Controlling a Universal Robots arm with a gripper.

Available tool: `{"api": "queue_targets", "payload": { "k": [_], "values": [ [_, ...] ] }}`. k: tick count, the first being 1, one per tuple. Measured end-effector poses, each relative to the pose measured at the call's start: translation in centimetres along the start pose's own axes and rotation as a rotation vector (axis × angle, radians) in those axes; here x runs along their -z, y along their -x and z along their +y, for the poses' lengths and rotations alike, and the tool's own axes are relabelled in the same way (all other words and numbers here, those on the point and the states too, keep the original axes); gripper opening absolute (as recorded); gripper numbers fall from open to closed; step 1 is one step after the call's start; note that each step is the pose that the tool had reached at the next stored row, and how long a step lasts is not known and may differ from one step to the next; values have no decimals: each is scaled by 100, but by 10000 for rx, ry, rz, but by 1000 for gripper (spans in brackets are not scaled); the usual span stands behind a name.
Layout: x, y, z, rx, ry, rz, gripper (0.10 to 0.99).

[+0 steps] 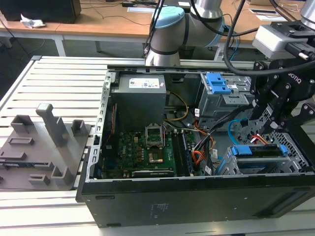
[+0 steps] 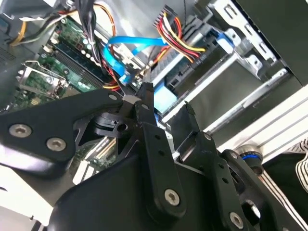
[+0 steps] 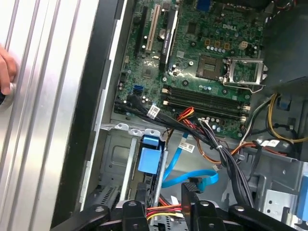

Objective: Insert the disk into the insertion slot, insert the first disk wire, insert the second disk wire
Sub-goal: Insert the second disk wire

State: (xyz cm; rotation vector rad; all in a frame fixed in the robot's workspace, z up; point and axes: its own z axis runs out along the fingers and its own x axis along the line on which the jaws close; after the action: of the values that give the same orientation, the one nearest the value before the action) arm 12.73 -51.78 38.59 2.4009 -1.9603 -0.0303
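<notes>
1 open black computer case (image 1: pixel 197 196) lies on a table of ribbed aluminium slats (image 1: pixel 64 78). A grey moulded fixture (image 1: pixel 39 147) sits beside it at the exterior view's left, and wooden desks (image 1: pixel 98 24) stand behind. The disk (image 1: pixel 258 151) sits in the insertion slot (image 1: pixel 227 166), with the second disk wire (image 1: pixel 235 129) looping just beside. The gripper (image 2: pixel 166 102) hangs close above, jaws parted and gripping nothing. A person's hand (image 3: pixel 4 72) lies on the slats.

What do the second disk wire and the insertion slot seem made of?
The second disk wire looks like a flat cable in light-blue plastic sheathing, glossy where it catches light. The insertion slot is probably bare grey sheet metal, matte, with punched holes.
</notes>
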Motion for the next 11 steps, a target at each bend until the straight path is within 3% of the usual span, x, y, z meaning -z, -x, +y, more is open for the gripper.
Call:
{"api": "queue_targets", "payload": {
  "k": [3, 6, 11],
  "values": [
    [1, 69, -14, 0, 0, -1, 420],
    [1, 86, -17, 3, 0, -1, 420],
    [-5, 94, -19, 1243, -13, 55, 420]
  ]
}}
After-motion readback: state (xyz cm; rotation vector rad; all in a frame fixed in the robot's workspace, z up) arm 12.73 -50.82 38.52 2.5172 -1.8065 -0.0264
